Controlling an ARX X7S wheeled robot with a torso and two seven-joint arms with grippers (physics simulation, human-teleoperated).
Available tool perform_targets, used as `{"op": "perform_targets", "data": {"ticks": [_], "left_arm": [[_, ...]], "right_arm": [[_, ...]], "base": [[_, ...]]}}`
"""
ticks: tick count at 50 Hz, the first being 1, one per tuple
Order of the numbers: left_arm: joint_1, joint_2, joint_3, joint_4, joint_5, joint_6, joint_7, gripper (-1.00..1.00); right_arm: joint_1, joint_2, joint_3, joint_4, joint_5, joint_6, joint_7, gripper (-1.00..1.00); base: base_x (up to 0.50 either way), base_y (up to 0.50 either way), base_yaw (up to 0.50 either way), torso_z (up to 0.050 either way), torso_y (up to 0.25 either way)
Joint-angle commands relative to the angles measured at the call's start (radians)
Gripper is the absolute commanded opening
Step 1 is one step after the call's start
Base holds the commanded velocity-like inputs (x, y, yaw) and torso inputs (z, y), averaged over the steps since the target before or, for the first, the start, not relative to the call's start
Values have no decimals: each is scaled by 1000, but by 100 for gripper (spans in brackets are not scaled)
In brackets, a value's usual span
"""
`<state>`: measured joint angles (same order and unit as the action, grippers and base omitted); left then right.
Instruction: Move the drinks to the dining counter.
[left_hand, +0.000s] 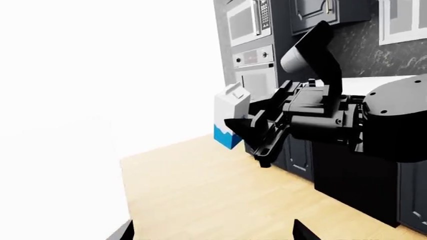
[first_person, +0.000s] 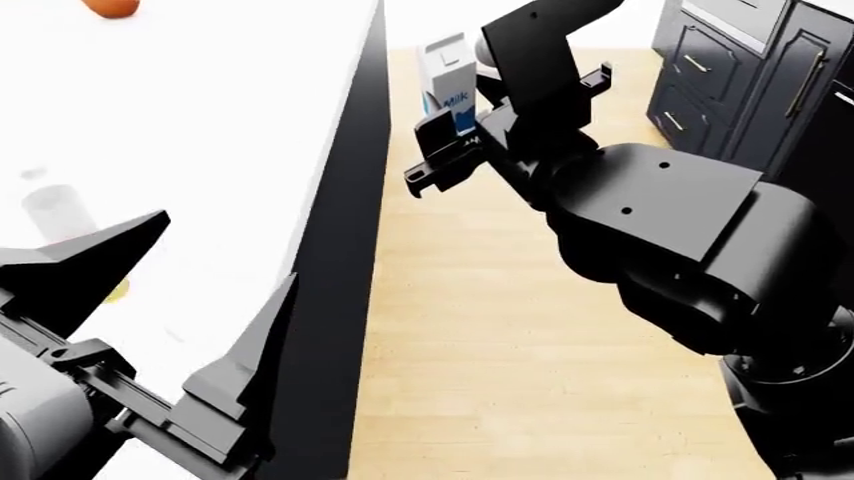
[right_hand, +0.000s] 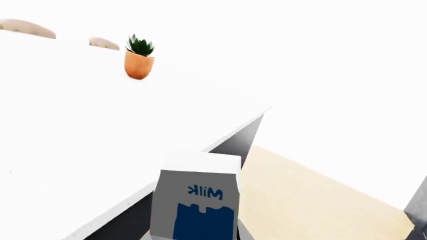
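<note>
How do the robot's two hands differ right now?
The right hand grips the Milk carton above the wooden floor; the left hand is spread open and holds nothing. The right is stretched out beside the dining counter; the left hangs over it. Both are black.

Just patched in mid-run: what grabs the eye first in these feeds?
The milk carton stands out, gripped in the right claw and held in the air over the wooden floor, beside the dining counter and its black edge. In the foreground the left claw hangs open over the white top. Farther along the counter stands a small potted plant.
</note>
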<state>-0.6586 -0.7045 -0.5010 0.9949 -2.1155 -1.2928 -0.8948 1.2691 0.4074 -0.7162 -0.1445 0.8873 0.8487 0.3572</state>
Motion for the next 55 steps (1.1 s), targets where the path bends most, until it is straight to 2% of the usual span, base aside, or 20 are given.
{"op": "perform_targets", "data": {"ticks": [1,6,25,28,30,32,36,47,55], "left_arm": [[-7,-5,1,0,-11,6,-8,100],[-3,-7,-5,4,-15,7,-10,100],[-9,-28,-11,6,-42,27,-35,100],[-59,-112,-56,34,-122,126,-94,100],[-93,-184,-125,44,-203,202,-141,100],[-110,-252,-238,46,-305,260,-191,100],[-88,-321,-407,26,-447,284,-258,100],[-66,-453,-659,-12,-712,305,-411,100],[-59,-513,-766,-38,-833,307,-490,100]], "right_arm": [[25,1,24,-17,-52,6,5,-100],[19,-3,39,-18,-45,-5,12,-100],[13,0,38,-16,-49,-17,16,-100],[18,-6,40,-9,-45,-22,9,-100],[20,-14,40,-3,-43,-26,3,-100],[19,-25,44,7,-36,-37,-8,-100],[40,-41,51,0,-18,-33,-17,-100],[75,-95,66,-45,45,-31,-40,-100],[102,-116,81,-102,99,0,-19,-100]], "base": [[-500,2,0,0,0],[-425,24,0,0,2],[0,0,0,1,2],[0,0,0,0,0],[0,0,0,0,0],[0,0,0,5,5],[0,0,0,0,0],[0,0,0,0,2],[0,0,0,1,1]]}}
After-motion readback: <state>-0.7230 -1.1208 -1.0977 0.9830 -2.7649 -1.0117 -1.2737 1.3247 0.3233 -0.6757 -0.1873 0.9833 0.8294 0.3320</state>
